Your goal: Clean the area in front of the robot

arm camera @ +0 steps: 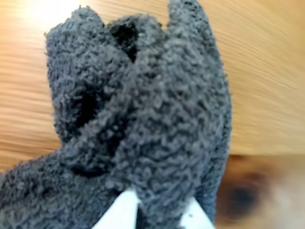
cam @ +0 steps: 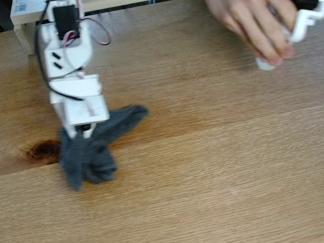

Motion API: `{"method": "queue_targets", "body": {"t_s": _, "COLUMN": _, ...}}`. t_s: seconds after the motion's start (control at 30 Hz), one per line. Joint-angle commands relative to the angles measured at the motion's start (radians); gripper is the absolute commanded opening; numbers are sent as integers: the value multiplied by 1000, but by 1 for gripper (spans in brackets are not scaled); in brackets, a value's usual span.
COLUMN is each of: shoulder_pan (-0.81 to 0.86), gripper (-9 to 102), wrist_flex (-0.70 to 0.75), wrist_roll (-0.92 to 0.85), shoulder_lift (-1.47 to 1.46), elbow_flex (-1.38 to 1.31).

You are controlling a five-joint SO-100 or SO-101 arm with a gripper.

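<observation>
- Counter (cam: 212, 167) of light oak-coloured wood spreads across the fixed view, with a plank seam running from the left edge up toward the right.
- On it, near the left edge, sits a dark brown knot (cam: 44, 150), and an amber patch (cam: 167, 124) lies just right of the cloth.
- White robot arm (cam: 68, 61) reaches down from the upper left of the fixed view, with thin red and black wires (cam: 98, 33) looping beside it.
- Its end effector (cam: 83, 132) points down into a dark grey fluffy cloth (cam: 93, 149) and is closed on it; in the wrist view two white fingertips (arm camera: 118, 212) show at the bottom edge with a fold of cloth (arm camera: 157, 119) pinched between them.
- That cloth is bunched, touching the counter just right of the knot, with one flap stretching up to the right and another hanging toward the bottom left.
- In the wrist view the wood (arm camera: 267, 71) is blurred behind the cloth, and the knot (arm camera: 243, 193) is a dark smear at lower right.
- A person's hand (cam: 253, 25), blurred, rests at the top right of the fixed view, well apart from the cloth, fingers on a small white object (cam: 298, 28) whose kind I cannot tell.
- A white frame with a barcode label (cam: 25, 10) stands at the top left corner.
</observation>
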Motion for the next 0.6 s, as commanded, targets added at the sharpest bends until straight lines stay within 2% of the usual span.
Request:
{"method": "queue_targets", "body": {"t_s": 0.0, "shoulder_pan": 195, "gripper": 0, "wrist_flex": 60, "wrist_roll": -46, "shoulder_lift": 46, "elbow_flex": -66}}
{"method": "queue_targets", "body": {"t_s": 0.1, "shoulder_pan": 258, "gripper": 0, "wrist_flex": 164, "wrist_roll": -77, "shoulder_lift": 77, "elbow_flex": -66}}
{"method": "queue_targets", "body": {"t_s": 0.27, "shoulder_pan": 264, "gripper": 0, "wrist_flex": 454, "wrist_roll": -28, "shoulder_lift": 212, "elbow_flex": -66}}
{"method": "queue_targets", "body": {"t_s": 0.43, "shoulder_pan": 78, "gripper": 0, "wrist_flex": 738, "wrist_roll": 75, "shoulder_lift": 495, "elbow_flex": -66}}
{"method": "queue_targets", "body": {"t_s": 0.57, "shoulder_pan": -147, "gripper": 0, "wrist_flex": 811, "wrist_roll": 143, "shoulder_lift": 713, "elbow_flex": -75}}
